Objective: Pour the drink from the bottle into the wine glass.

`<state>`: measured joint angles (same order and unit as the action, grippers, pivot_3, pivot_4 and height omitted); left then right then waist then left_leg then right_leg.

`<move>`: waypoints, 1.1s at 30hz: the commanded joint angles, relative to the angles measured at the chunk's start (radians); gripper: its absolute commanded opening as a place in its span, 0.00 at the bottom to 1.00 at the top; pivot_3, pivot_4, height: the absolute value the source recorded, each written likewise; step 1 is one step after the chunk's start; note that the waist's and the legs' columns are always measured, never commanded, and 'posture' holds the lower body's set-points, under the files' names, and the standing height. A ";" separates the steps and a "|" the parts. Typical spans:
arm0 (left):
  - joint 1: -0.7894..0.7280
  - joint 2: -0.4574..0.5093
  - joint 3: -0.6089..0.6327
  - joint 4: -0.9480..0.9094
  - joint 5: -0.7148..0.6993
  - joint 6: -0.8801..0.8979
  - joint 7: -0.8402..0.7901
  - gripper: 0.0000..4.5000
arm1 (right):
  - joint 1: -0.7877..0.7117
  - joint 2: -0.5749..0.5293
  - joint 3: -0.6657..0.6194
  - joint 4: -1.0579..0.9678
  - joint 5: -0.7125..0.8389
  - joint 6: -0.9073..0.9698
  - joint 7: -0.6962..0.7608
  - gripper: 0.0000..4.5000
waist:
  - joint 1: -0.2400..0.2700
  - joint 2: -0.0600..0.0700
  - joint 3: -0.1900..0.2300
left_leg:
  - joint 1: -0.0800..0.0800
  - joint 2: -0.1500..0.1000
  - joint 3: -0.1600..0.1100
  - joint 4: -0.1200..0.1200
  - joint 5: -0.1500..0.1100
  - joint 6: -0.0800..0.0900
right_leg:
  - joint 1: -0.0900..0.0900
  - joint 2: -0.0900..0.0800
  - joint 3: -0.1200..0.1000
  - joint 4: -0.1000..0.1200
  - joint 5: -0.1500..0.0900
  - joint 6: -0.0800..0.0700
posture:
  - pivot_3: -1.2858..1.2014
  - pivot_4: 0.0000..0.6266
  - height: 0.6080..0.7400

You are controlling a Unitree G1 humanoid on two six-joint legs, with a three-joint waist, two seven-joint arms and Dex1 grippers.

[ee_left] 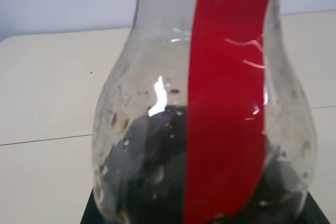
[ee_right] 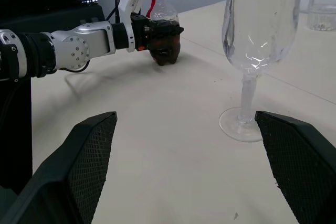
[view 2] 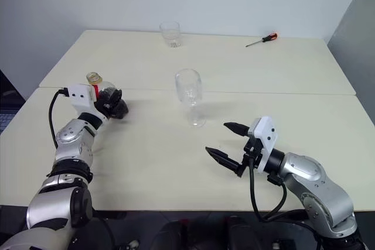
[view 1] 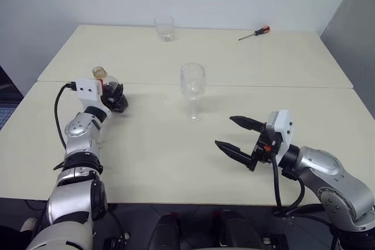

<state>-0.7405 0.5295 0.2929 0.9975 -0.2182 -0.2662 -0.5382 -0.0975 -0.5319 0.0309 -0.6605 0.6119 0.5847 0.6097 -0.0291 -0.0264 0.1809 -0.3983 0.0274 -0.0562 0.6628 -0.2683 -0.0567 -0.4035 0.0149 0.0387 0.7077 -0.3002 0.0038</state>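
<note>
The bottle (view 1: 103,78), small and clear with a red label strip and a yellowish top, stands upright at the left of the table. Dark drink (ee_left: 142,182) fills its lower body. My left gripper (view 1: 116,97) is shut on the bottle's round body, its black fingers (ee_right: 164,39) wrapped around the dark part. The wine glass (view 1: 193,89) stands upright and clear near the table's middle, to the right of the bottle and apart from it. My right gripper (view 1: 224,131) hovers open in front of the glass, pointing toward it, with nothing between its fingers.
A short clear tumbler (view 1: 164,28) stands at the far edge of the table (view 1: 176,162). A red-handled screwdriver (view 1: 255,33) lies at the far right. A seam between two tabletops runs across behind the wine glass.
</note>
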 commanded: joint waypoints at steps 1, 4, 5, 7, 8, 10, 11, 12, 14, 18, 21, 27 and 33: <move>-0.028 0.028 0.014 -0.021 -0.007 -0.028 -0.008 0.33 | -0.007 0.000 -0.009 -0.030 0.015 -0.007 0.001 1.00 | 0.000 0.000 0.000 | 0.000 0.000 0.000 0.000 0.000 0.000 | 0.000 0.000 0.000 0.000 0.000 0.000 | 0.52 0.24 1.00; -0.027 0.031 -0.001 -0.043 0.004 -0.020 -0.017 0.31 | -0.016 -0.001 -0.011 -0.027 0.016 -0.008 0.004 1.00 | 0.000 0.000 0.000 | 0.000 0.000 0.000 0.000 0.000 0.000 | 0.000 0.000 0.000 0.000 0.000 0.000 | 0.52 0.24 1.00; -0.031 0.034 -0.016 -0.054 0.017 -0.018 -0.025 0.31 | -0.022 -0.003 -0.013 -0.026 0.017 -0.007 0.006 1.00 | 0.000 0.000 0.000 | 0.000 0.000 0.000 0.000 0.000 0.000 | 0.000 0.000 0.000 0.000 0.000 0.000 | 0.52 0.24 1.00; -0.046 0.046 -0.061 -0.082 0.058 -0.033 -0.050 0.31 | -0.043 -0.008 -0.025 -0.025 0.032 0.007 0.004 1.00 | 0.000 0.000 0.000 | 0.000 0.000 0.000 0.000 0.000 0.000 | 0.000 0.000 0.000 0.000 0.000 0.000 | 0.52 0.24 1.00; -0.063 0.051 -0.079 -0.097 0.069 -0.037 -0.068 0.31 | -0.061 -0.012 -0.035 -0.026 0.045 0.020 0.001 1.00 | 0.000 0.000 0.000 | 0.000 0.000 0.000 0.000 0.000 0.000 | 0.000 0.000 0.000 0.001 0.000 0.000 | 0.52 0.24 1.00; -0.109 0.054 -0.100 -0.114 0.077 -0.031 -0.095 0.31 | -0.106 -0.019 -0.058 -0.026 0.080 0.055 -0.012 1.00 | 0.002 -0.001 0.000 | -0.001 -0.001 0.000 0.001 0.000 0.000 | -0.001 0.001 0.000 0.001 0.000 0.000 | 0.52 0.24 1.00; -0.135 0.054 -0.107 -0.116 0.078 -0.025 -0.106 0.31 | -0.133 -0.021 -0.069 -0.023 0.099 0.074 -0.021 1.00 | 0.003 -0.002 0.001 | -0.001 -0.001 -0.001 0.001 0.000 0.000 | -0.001 0.001 -0.001 0.002 0.000 0.000 | 0.52 0.24 1.00; -0.159 0.052 -0.113 -0.116 0.081 -0.023 -0.116 0.31 | -0.159 -0.022 -0.079 -0.020 0.114 0.092 -0.031 1.00 | 0.004 -0.003 0.001 | -0.002 -0.001 -0.002 0.002 0.000 0.000 | -0.001 0.001 -0.001 0.002 0.000 0.000 | 0.52 0.24 1.00; -0.215 0.045 -0.136 -0.119 0.090 -0.027 -0.150 0.31 | -0.238 -0.019 -0.104 -0.003 0.153 0.136 -0.064 1.00 | 0.003 -0.003 0.001 | -0.002 -0.001 -0.002 0.002 0.000 0.000 | -0.001 0.001 -0.001 0.002 0.000 0.000 | 0.52 0.24 1.00; -0.310 0.023 -0.188 -0.098 0.117 -0.057 -0.208 0.31 | -0.386 -0.011 -0.113 0.053 0.164 0.190 -0.119 1.00 | 0.000 -0.003 0.001 | -0.001 -0.001 0.000 0.002 0.000 0.000 | -0.001 0.001 -0.001 0.002 0.000 0.000 | 0.52 0.24 1.00; -0.381 0.007 -0.233 -0.064 0.150 -0.091 -0.257 0.31 | -0.474 -0.011 -0.082 0.098 0.114 0.239 -0.186 1.00 | -0.001 -0.003 0.001 | -0.001 -0.001 0.002 0.001 0.000 0.000 | -0.002 0.001 -0.001 0.003 0.000 0.000 | 0.52 0.24 1.00; -0.502 -0.015 -0.291 0.029 0.203 -0.173 -0.322 0.31 | -0.609 0.045 -0.039 0.122 0.099 0.357 -0.300 1.00 | -0.005 -0.003 0.001 | -0.002 0.000 0.002 0.001 0.000 0.000 | -0.004 0.001 0.000 0.004 0.000 0.000 | 0.52 0.24 1.00; -0.561 -0.002 -0.356 0.115 0.293 -0.314 -0.339 0.31 | -0.680 0.091 0.005 0.177 0.027 0.372 -0.352 1.00 | -0.004 -0.003 0.001 | -0.002 -0.001 0.003 0.001 0.000 0.000 | -0.005 0.001 0.000 0.004 0.000 0.000 | 0.52 0.24 1.00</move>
<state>-1.2609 0.5104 -0.0550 1.1138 0.0542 -0.5192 -0.8786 -0.7497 -0.4461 0.0321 -0.4820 0.6676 0.9694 0.2732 -0.0330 -0.0292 0.1822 -0.4006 0.0263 -0.0533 0.6638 -0.2683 -0.0562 -0.4081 0.0161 0.0388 0.7122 -0.3003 0.0034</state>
